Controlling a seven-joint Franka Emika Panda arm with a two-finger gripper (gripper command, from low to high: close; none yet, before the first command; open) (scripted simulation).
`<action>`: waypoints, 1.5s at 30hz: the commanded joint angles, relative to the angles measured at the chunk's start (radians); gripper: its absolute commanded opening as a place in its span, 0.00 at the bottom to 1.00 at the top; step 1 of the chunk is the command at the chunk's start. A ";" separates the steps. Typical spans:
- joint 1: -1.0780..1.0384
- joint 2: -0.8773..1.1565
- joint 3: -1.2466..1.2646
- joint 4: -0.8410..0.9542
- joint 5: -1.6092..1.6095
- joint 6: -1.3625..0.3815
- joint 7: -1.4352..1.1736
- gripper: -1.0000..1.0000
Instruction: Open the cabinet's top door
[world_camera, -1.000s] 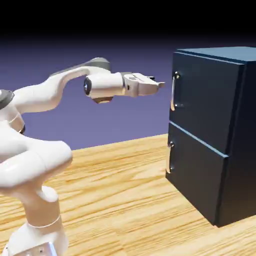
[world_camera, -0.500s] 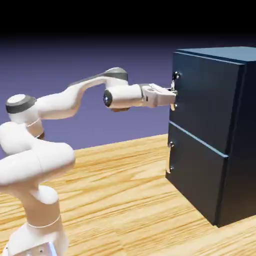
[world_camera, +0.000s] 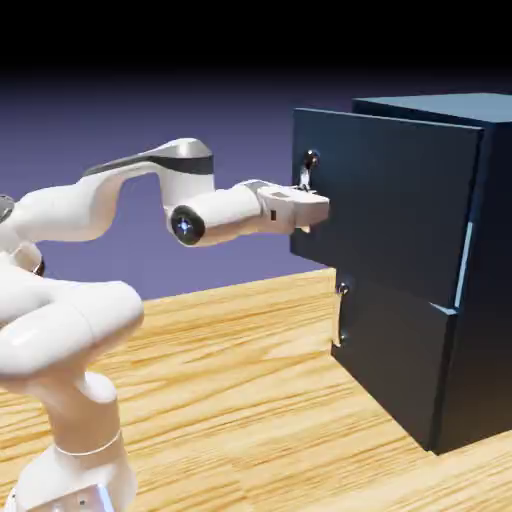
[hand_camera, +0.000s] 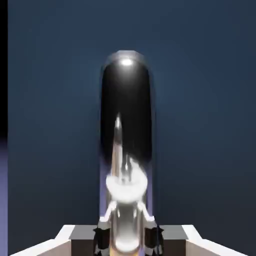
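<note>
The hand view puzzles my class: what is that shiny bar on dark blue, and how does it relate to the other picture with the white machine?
The white machine is a robot arm standing on a wooden table; everything is computer-rendered. One picture comes from a fixed camera beside it. The other comes from a camera on the arm's hand, looking along its gripper. The shiny bar is the silver handle of the top door of a dark blue cabinet, seen very close. The jaws are shut on that handle, with a grey tip on each side of it. In the side picture, the gripper grips it and the top door stands out from the cabinet's front, partly open. The lower panel is closed.
</note>
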 joint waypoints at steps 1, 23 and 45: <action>0.001 0.003 -0.024 -0.022 -0.018 -0.042 -0.011 0.00; -0.421 0.396 -0.495 -0.065 -0.684 -0.987 -0.412 0.00; -0.689 1.193 -0.455 0.507 -1.437 -1.225 -0.881 0.00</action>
